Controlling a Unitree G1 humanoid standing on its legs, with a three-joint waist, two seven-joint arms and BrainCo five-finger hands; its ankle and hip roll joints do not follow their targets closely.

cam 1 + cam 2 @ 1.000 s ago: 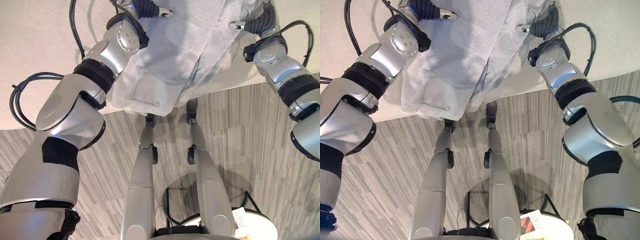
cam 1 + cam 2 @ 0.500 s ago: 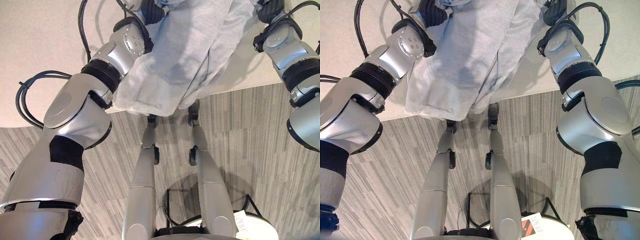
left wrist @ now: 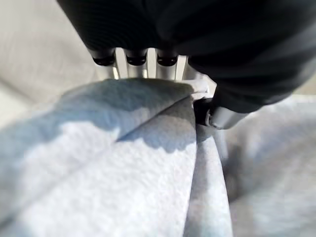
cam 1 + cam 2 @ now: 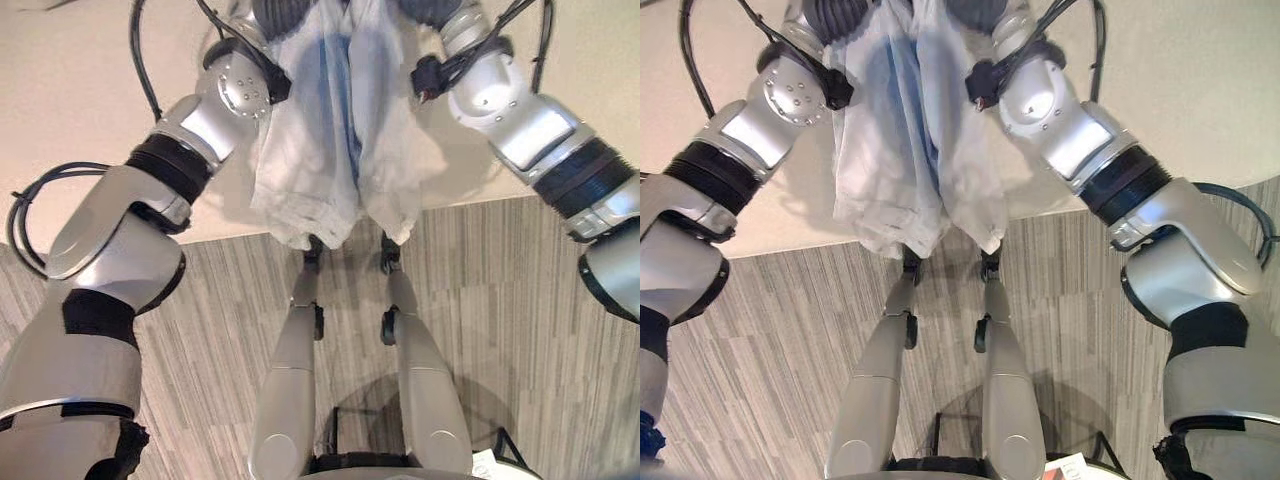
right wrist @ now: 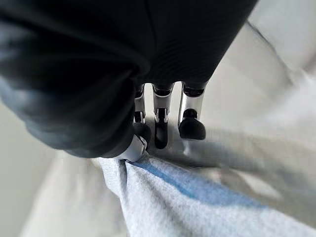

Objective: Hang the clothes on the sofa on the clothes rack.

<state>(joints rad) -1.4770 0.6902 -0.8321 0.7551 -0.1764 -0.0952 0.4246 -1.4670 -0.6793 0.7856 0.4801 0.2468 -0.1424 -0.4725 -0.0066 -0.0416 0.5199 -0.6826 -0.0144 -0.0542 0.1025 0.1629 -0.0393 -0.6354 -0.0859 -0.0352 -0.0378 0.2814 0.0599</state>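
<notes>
A pale grey garment (image 4: 340, 130) with a blue inside hangs in a narrow bunch between my two arms, its hem above the sofa's front edge. My left hand (image 3: 217, 116) pinches a fold of the cloth (image 3: 123, 187) between its thumb and curled fingers. My right hand (image 5: 190, 126) has its fingers curled, with the thumb pressed onto the garment's edge (image 5: 197, 207). In the eye views both wrists meet at the top of the garment (image 4: 910, 130), close together.
The beige sofa seat (image 4: 70, 100) lies behind the garment. Grey striped carpet (image 4: 550, 330) covers the floor in front of it. The rim of a white round table (image 4: 1070, 468) with a booklet shows at the lower right.
My right arm has swung inward and come close to the left. The garment, spread wide before, now hangs bunched and narrow, with its blue inside showing.
</notes>
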